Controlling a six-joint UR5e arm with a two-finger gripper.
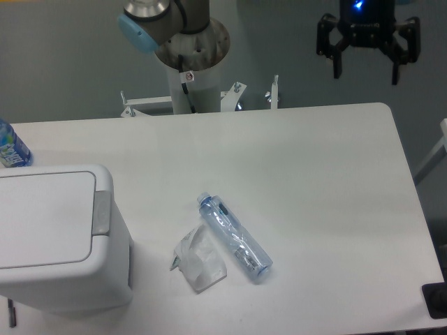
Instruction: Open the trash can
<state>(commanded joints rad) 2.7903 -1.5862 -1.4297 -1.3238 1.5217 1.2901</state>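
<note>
The trash can is a boxy white bin at the front left of the table, its flat lid down. A grey push-button tab sits on its right rim. My gripper hangs high at the back right, above the table's far edge and far from the bin. Its two black fingers are spread apart and hold nothing.
A clear plastic bottle lies on the table right of the bin, beside a crumpled clear wrapper. Another bottle with a blue label shows at the left edge. The arm's base column stands behind the table.
</note>
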